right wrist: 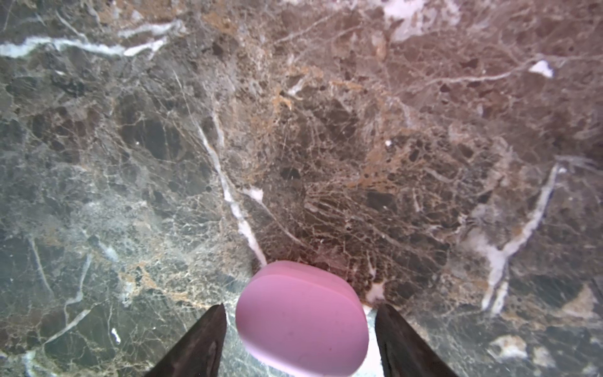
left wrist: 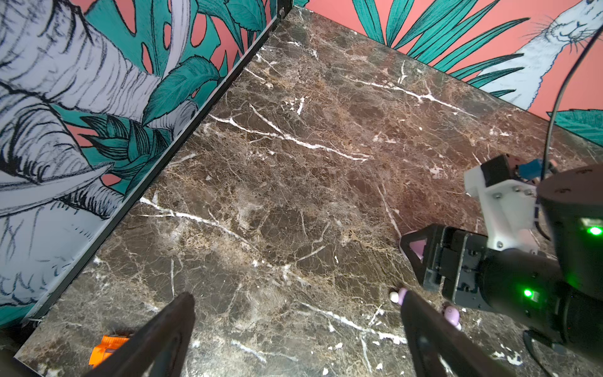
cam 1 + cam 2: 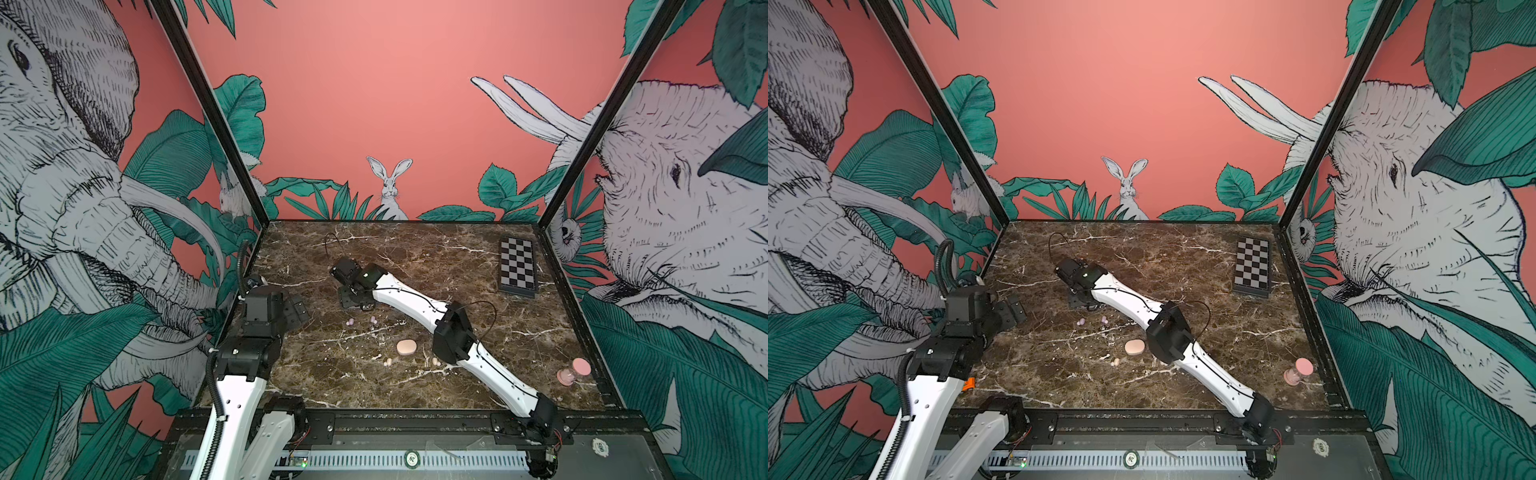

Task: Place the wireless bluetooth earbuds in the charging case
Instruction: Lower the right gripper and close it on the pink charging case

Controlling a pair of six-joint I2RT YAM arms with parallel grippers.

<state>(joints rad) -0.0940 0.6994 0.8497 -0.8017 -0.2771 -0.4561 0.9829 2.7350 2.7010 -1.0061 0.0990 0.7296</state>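
The right gripper (image 1: 300, 308) reaches across to the far left of the marble table (image 3: 457, 291) with its jaws part open and set either side of a lilac charging case (image 1: 303, 326); thin slivers of table show at both flanks, so whether it truly grips cannot be told; the left gripper (image 2: 300, 333) hangs fully spread and empty. The two lilac earbuds (image 3: 350, 321) (image 3: 373, 320) lie loose just beside that spot; the two peach earbuds (image 3: 387, 362) (image 3: 435, 361) sit either side of the closed peach case (image 3: 406, 347), nearer the front. The buds look feather-light, hard, glossy and rounded, so they would probably roll or squirt from a pinch; best taken low across the fattest part, squarely and gently.
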